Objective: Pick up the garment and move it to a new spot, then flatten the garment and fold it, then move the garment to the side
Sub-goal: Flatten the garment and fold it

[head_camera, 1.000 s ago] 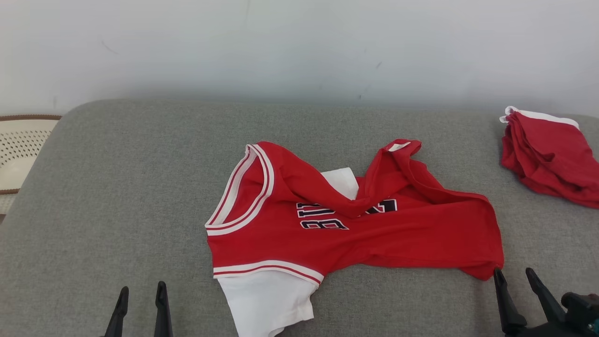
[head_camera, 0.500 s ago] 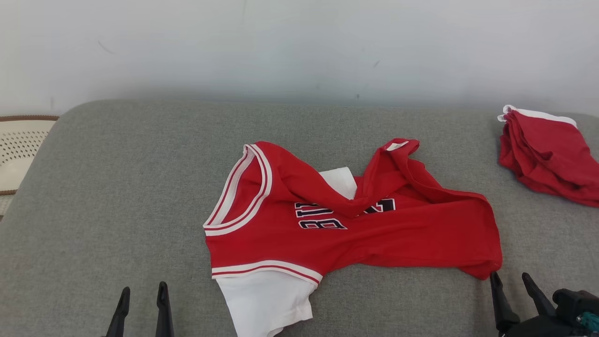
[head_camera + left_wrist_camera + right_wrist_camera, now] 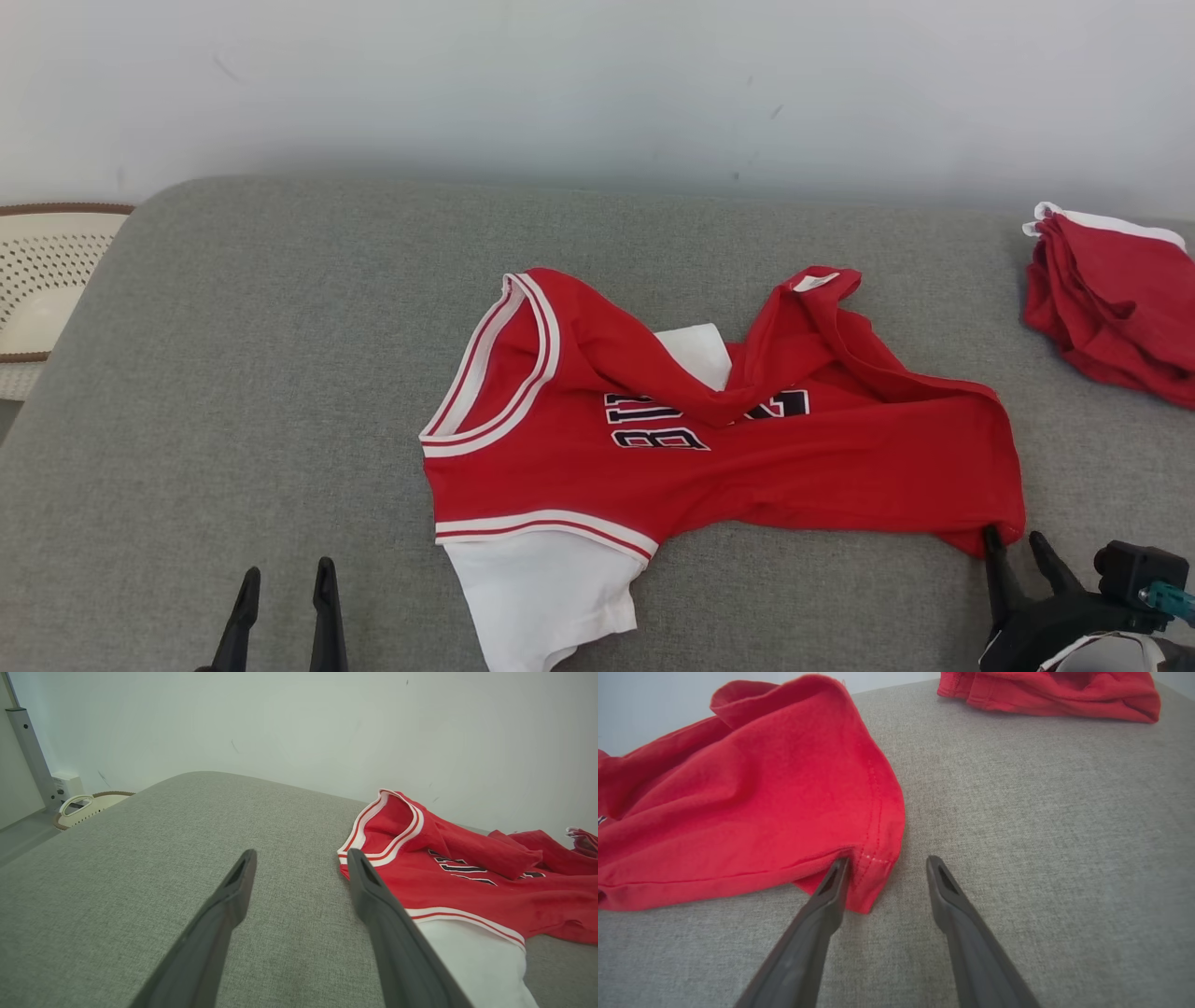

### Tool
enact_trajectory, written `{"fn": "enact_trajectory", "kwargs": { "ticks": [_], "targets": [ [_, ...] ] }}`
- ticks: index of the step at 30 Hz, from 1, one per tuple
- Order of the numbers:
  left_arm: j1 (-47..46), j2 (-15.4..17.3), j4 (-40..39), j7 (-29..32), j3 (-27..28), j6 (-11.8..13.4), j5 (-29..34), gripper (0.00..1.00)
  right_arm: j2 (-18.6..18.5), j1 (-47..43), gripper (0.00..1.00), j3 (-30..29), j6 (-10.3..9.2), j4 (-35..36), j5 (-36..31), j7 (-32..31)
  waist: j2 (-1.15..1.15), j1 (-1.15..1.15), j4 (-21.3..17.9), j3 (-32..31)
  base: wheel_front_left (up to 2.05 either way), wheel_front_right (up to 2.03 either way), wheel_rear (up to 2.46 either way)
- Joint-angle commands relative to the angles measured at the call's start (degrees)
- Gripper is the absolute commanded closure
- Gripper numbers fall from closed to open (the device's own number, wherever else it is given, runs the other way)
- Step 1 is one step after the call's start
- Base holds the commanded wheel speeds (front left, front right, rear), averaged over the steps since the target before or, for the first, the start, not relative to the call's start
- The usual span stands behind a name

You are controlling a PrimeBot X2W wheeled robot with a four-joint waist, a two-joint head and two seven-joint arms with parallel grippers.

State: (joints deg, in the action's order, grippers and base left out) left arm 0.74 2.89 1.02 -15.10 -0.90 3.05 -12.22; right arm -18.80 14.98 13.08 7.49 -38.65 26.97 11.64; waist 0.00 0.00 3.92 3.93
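Observation:
The garment (image 3: 709, 467) is a red jersey with white sleeves and dark lettering. It lies crumpled at the middle of the grey cushioned surface (image 3: 280, 327), its upper half folded over. My right gripper (image 3: 1013, 541) sits at the garment's lower right hem corner, fingers apart. In the right wrist view the gripper (image 3: 887, 862) has its left fingertip tucked against the hem of the garment (image 3: 738, 802), and the corner lies between the fingers. My left gripper (image 3: 283, 583) stands open over bare cushion, left of the garment (image 3: 467, 882); nothing is between its fingers (image 3: 301, 858).
A second red garment (image 3: 1111, 299) lies folded at the far right edge, also seen as a red pile (image 3: 1050, 690) beyond my right gripper. A pale perforated basket (image 3: 47, 280) stands off the left end. A white wall runs behind the surface.
The head camera has shifted slightly. My right gripper has moved forward to the garment's hem corner and its fingers have drawn a little closer together. The left gripper has not moved.

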Motion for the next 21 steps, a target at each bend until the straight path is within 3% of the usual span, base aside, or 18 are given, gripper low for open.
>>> {"fn": "enact_trajectory", "kwargs": {
  "ticks": [1,2,3,9,21],
  "targets": [
    [-0.73,0.02,0.18,-0.05,0.03,-0.22,-0.06,0.00,-0.03,0.75,0.58,0.53,0.00,-0.67,0.66,0.24,0.00,0.00,0.21,0.20,0.00,0.00,0.00],
    [-0.77,0.03,0.20,-0.05,0.00,-0.23,0.00,0.00,-0.03,1.09,0.83,0.97,0.01,-1.15,1.02,0.43,0.00,0.00,0.28,0.29,0.00,0.00,0.00],
    [-0.74,0.02,0.25,-0.05,0.00,-0.18,0.05,0.00,-0.17,1.58,1.00,1.56,0.00,-1.54,1.26,0.86,0.00,0.00,0.34,0.37,0.00,0.00,0.00],
    [-0.39,0.02,0.61,-0.05,0.04,0.12,0.10,0.00,-1.44,1.98,1.00,4.02,0.00,-1.82,2.46,2.82,0.00,0.00,0.38,0.09,0.00,0.00,0.00],
    [0.79,0.01,0.54,-0.04,-0.05,0.80,-1.13,0.00,-9.25,-7.64,0.98,9.51,0.00,11.61,0.77,3.60,0.00,0.00,-1.49,-1.05,0.00,0.00,0.00]
  ]
}}
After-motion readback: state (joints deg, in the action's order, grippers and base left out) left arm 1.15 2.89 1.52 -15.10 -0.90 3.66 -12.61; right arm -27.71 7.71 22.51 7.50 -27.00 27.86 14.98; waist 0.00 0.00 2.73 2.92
